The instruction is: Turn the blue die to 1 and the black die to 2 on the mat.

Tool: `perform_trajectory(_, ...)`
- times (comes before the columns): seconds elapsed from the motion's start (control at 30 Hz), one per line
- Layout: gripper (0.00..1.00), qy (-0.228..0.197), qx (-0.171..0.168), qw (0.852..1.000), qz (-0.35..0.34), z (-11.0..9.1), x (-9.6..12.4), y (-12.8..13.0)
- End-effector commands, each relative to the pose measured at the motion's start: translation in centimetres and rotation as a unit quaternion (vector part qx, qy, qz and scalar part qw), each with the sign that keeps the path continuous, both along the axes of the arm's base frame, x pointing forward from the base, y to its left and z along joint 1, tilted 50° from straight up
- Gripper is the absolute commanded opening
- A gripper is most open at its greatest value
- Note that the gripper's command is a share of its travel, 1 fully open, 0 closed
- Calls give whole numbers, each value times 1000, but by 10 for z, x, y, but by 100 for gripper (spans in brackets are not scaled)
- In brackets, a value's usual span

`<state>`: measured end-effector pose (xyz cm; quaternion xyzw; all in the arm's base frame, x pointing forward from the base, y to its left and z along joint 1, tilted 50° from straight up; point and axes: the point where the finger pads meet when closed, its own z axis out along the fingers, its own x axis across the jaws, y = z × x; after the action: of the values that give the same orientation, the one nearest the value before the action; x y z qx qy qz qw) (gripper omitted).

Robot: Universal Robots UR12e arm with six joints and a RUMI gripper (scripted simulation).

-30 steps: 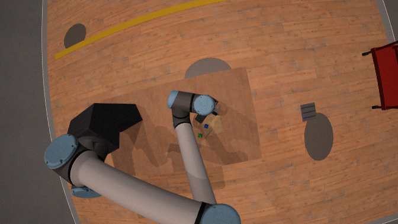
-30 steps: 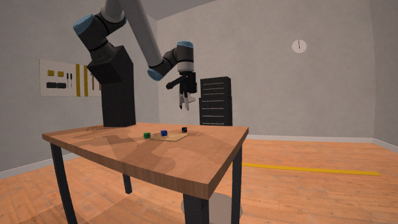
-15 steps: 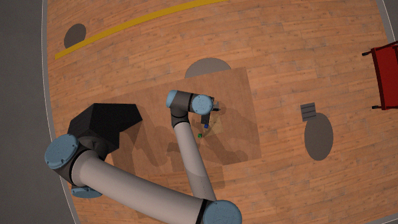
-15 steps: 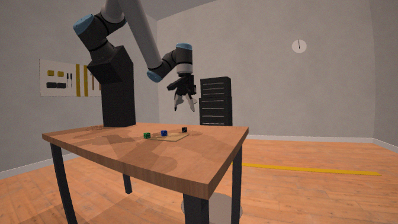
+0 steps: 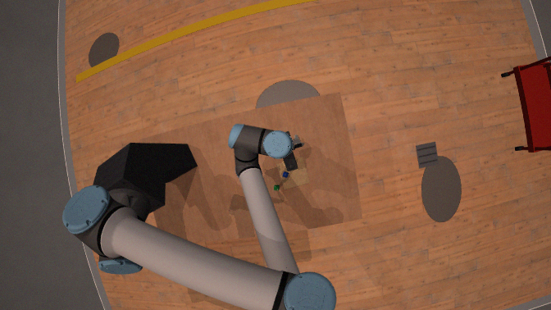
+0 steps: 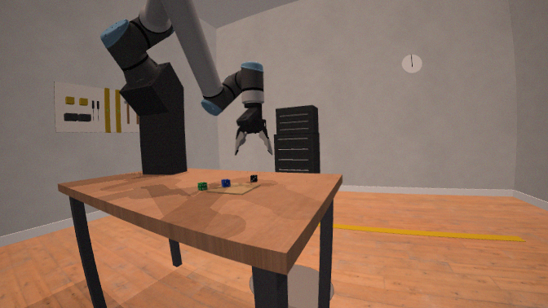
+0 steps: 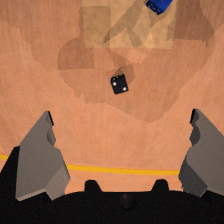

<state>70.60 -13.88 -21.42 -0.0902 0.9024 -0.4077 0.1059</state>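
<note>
Wood-grained counter (image 5: 332,123) (image 6: 183,212) (image 7: 30,90) beneath; above it, spread fingers (image 6: 254,154) hold nothing. The black die (image 6: 254,178) (image 7: 119,84) sits just off the mat (image 5: 301,177) (image 6: 234,190) (image 7: 95,37), apparently next: lower straight, straddle, grip. The blue die (image 5: 285,175) (image 6: 226,182) (image 7: 159,6) waits beyond.

Tool (image 6: 254,154) (image 7: 120,110) turned about its upright axis since the earlier views; its two fingers, seen nearly in line from outside then, now show spread to either side. Black camera-side block (image 6: 249,116) swung round too, from out at the tool's side to in front of it.
</note>
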Motion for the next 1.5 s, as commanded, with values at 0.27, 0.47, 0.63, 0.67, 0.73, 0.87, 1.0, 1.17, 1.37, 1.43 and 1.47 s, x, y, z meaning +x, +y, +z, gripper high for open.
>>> perform_trajectory(0.27,100,81,-32,993,80,-4,0,-1)
perform_trajectory(0.47,100,92,-35,991,89,-5,1,-1)
perform_trajectory(0.63,100,96,-37,990,93,-5,1,-1)
perform_trajectory(0.67,100,96,-37,990,93,-5,1,-1)
perform_trajectory(0.73,24,96,-37,990,93,-5,1,-1)
perform_trajectory(0.87,24,96,-37,990,93,-5,1,-1)
perform_trajectory(1.0,24,96,-37,990,93,-5,1,-1)
perform_trajectory(1.17,24,96,-37,990,93,-5,1,-1)
perform_trajectory(1.37,24,96,-37,990,93,-5,1,-1)
perform_trajectory(1.43,24,96,-37,990,93,-5,1,-1)
perform_trajectory(1.47,24,96,-37,990,93,-5,1,-1)
